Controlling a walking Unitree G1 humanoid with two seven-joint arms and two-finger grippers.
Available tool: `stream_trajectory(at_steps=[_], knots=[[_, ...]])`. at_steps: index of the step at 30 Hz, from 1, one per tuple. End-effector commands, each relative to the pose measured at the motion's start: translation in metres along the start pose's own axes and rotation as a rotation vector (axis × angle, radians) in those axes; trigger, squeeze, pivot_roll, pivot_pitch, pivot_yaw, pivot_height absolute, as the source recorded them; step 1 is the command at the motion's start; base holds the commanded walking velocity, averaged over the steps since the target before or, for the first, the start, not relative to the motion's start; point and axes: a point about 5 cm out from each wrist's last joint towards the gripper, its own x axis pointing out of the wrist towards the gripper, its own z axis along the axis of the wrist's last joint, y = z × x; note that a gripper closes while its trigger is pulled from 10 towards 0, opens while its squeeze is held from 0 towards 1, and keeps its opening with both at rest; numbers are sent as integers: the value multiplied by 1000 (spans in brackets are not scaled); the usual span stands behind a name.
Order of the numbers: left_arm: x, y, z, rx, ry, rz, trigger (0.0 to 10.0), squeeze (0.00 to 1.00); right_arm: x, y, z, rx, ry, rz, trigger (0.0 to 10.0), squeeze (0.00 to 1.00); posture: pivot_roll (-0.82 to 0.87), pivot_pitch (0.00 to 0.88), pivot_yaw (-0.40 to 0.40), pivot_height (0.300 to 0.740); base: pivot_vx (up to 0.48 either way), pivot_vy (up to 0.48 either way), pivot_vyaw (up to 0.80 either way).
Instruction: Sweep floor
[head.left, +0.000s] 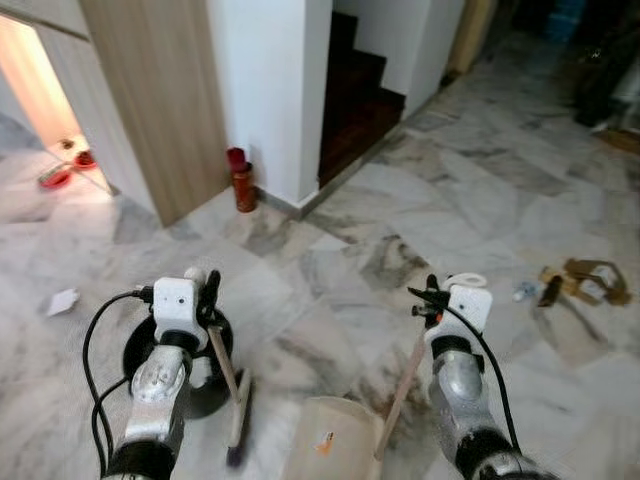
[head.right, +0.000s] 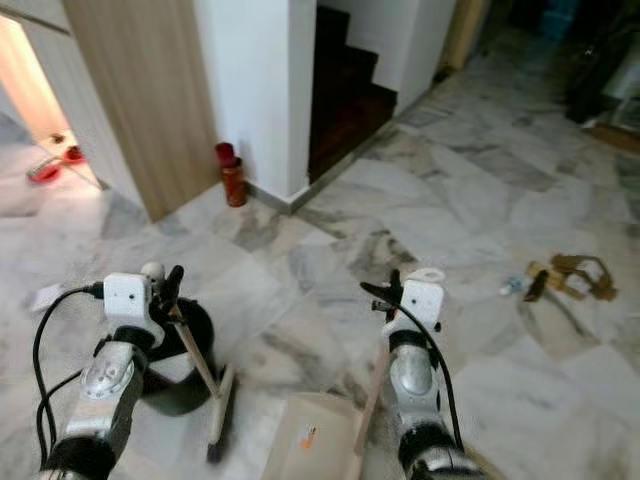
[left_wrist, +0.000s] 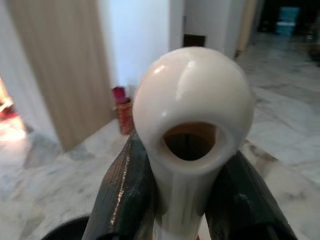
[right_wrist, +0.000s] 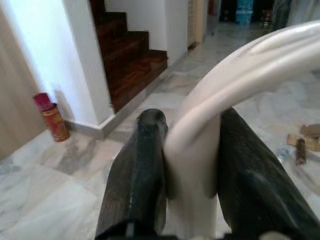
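My left pincer (left_wrist: 186, 200) is pinching the rounded white top of the broom handle (left_wrist: 192, 120), one black finger (left_wrist: 122, 195) pressed on each side of it. From my head I see that handle slanting down from the left pincer to the broom's head (head.left: 239, 425) on the marble floor (head.left: 480, 190), just beside the dustpan (head.left: 330, 440) and in front of a round black bucket (head.left: 205, 385) that sits under my left arm.

My right pincer (right_wrist: 192, 170) is pinching the curved white grip of the dustpan's handle (right_wrist: 235, 75), both fingers (right_wrist: 142, 170) tight against it. The wooden stick of that handle (head.left: 402, 385) runs down from the pincer to the pale dustpan, which rests on the floor between my two arms; a small orange mark shows on it.

Taking the dustpan as my landmark: well to its right and a little farther out lies a scatter of brown litter (head.left: 585, 282) with a small pale scrap beside it. Far to its left, a white scrap of paper (head.left: 62, 301) lies on the floor. Straight beyond it stands a white wall corner (head.left: 270, 90), with a red canister (head.left: 243, 185) at its foot, a wooden panel (head.left: 150, 90) to that corner's left, and dark stairs (head.left: 355, 100) to its right. Farther left again, in a brightly lit opening, are two small red things (head.left: 58, 177) on the floor; I cannot tell what they are.
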Motion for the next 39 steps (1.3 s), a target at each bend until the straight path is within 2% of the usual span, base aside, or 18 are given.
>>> stream_trajectory(at_steps=[1, 8, 25, 35, 37, 39], knots=[[1, -4, 3, 0, -23, -11, 10000, 0, 4, -6, 6, 0, -21, -16, 10000, 0, 44, 0, -16, 740, 0, 0, -781], [-1, 0, 0, -2, -22, 18, 10000, 0, 5, -7, 7, -11, -25, -6, 10000, 0, 35, 0, -40, 740, 0, 0, -781], [0, -4, -1, -10, -25, 4, 10000, 0, 2, -5, 5, -14, -26, 7, 10000, 0, 29, 0, -32, 740, 0, 0, -778], [-4, -8, -3, -37, -34, -20, 10000, 0, -1, 0, 4, -11, -36, 41, 10000, 0, 35, 0, -38, 740, 0, 0, -90], [-4, -8, -4, -5, -21, -16, 10000, 0, -1, 2, 3, -2, -35, 44, 10000, 0, 38, 0, -41, 740, 0, 0, 0], [-3, -6, -3, -10, -27, 0, 10000, 0, -1, 4, 5, 3, -41, 50, 10000, 0, 35, 0, -43, 740, 0, 0, 0]])
